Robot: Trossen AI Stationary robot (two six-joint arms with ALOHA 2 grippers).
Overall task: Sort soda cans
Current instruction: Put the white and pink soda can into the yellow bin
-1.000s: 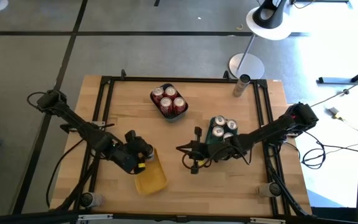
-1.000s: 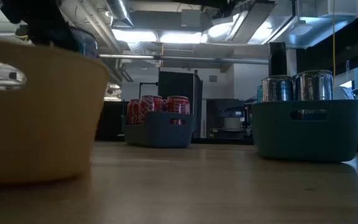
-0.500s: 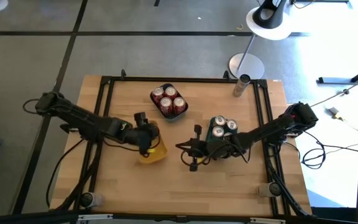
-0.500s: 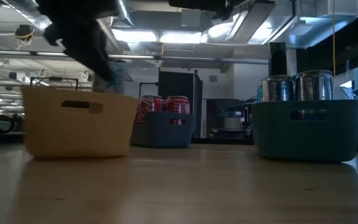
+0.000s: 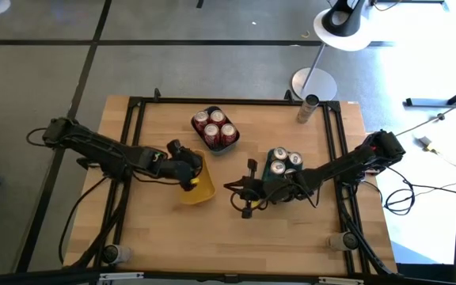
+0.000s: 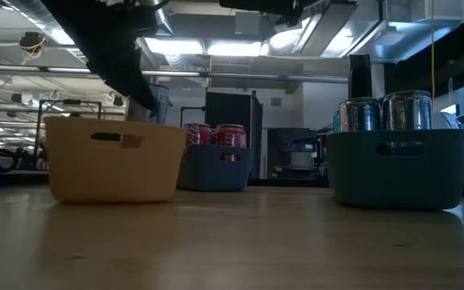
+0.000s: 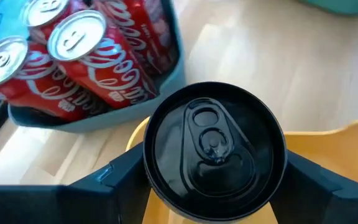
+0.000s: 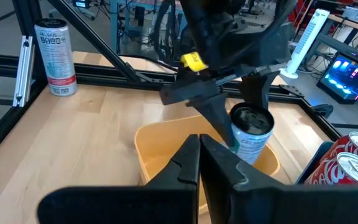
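1. Left of centre in the high view, the left pincer (image 5: 187, 168) reaches over the upper end of the yellow plastic tray (image 5: 199, 190), which sits on the wooden counter (image 5: 291, 229).
2. The left pincer is clamped on a dark-topped soda can (image 7: 214, 158); the left wrist view shows a finger pressed against each side of it. In the right wrist view this can (image 8: 251, 134) hangs upright above the yellow tray's (image 8: 166, 149) far rim, its side pale with printing.
3. At the upper middle of the high view, the dark blue plastic tray (image 5: 225, 146) holds four red soda cans with silver tops (image 5: 214, 127). In the left wrist view it lies just beyond the held can.
4. Right of centre, the right pincer (image 5: 245, 199) is held high beside the teal plastic tray (image 5: 269, 190), its fingers pressed together and empty.
5. The teal tray carries silver soda cans (image 5: 283, 162) standing upright; the low view shows them (image 6: 385, 111) rising above its rim at the right.
6. At the upper right counter corner, a lone tall can (image 5: 306, 109) stands by the frame.
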